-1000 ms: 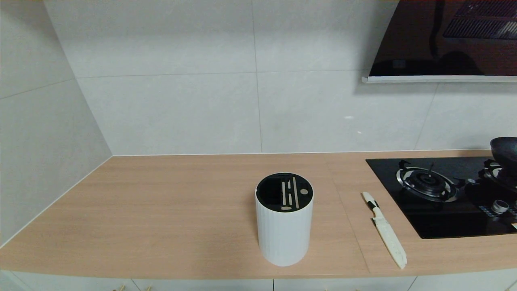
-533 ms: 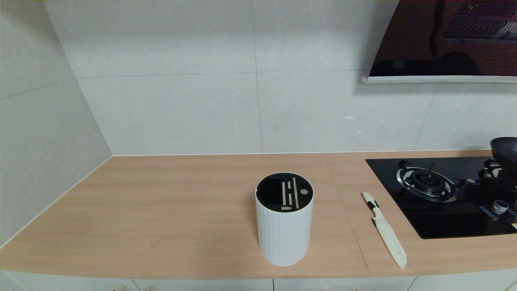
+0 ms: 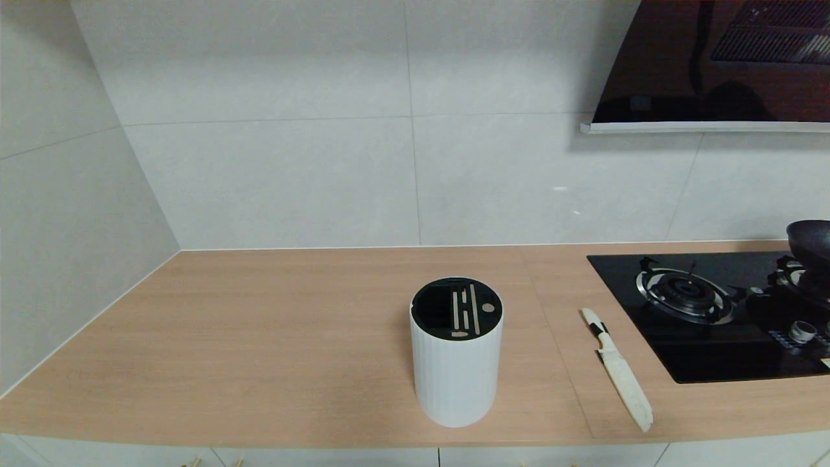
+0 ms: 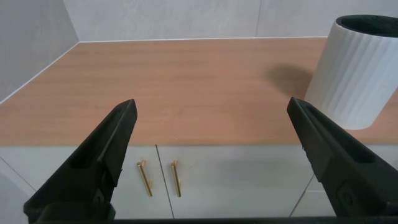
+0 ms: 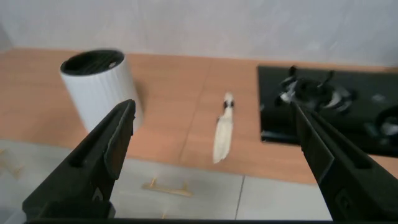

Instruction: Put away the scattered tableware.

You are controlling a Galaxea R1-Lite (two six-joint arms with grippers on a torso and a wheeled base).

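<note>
A white ribbed knife holder (image 3: 456,353) with a black slotted top stands upright near the front of the wooden counter (image 3: 272,337). A white knife (image 3: 616,368) with a black band on its handle lies flat to its right, blade toward the front edge. My left gripper (image 4: 211,124) is open, held in front of the counter edge, with the knife holder (image 4: 357,71) off to one side. My right gripper (image 5: 214,134) is open too, held back from the counter, with the knife (image 5: 222,130) and the knife holder (image 5: 99,87) beyond it.
A black gas hob (image 3: 713,305) sits at the right with a dark pot (image 3: 810,240) at its far edge. A range hood (image 3: 713,65) hangs above. Tiled walls close the back and left. Cabinet doors with gold handles (image 4: 160,177) lie below the counter.
</note>
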